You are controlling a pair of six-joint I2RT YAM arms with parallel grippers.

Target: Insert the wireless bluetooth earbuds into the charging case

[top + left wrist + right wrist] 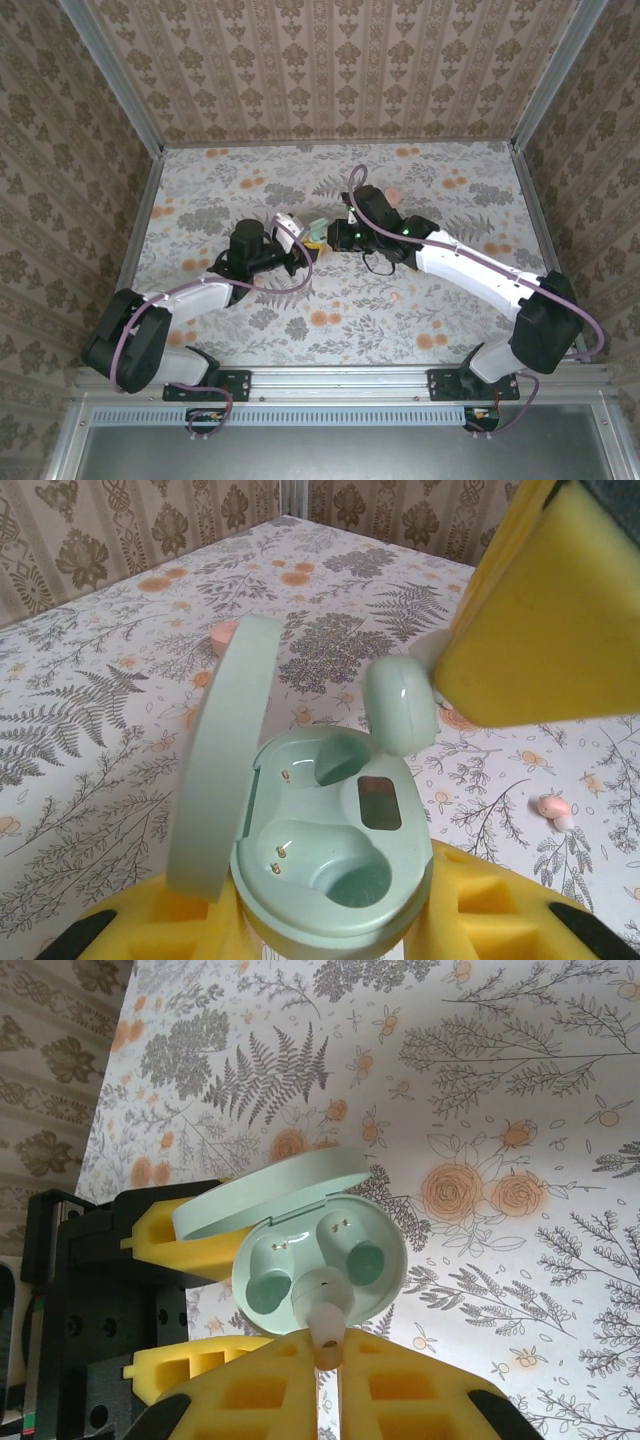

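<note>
My left gripper [330, 925] is shut on the mint charging case [330, 870], whose lid [215, 760] stands open to the left. Both of its wells show bare, with small gold contacts. My right gripper [328, 1355] is shut on a mint-white earbud [325, 1305] by its tip and holds it just over the case [370, 1250], near the front rim between the two wells. In the left wrist view that earbud [400, 702] hangs above the far well under a yellow finger [530, 620]. From above, both grippers [292, 243] [338, 236] meet at the case [317, 230] mid-table.
A pale pink earbud [552, 807] lies on the flower-print table to the right of the case, also seen from above [396, 296]. A pink rounded object [395, 195] sits farther back. Patterned walls enclose the table on three sides.
</note>
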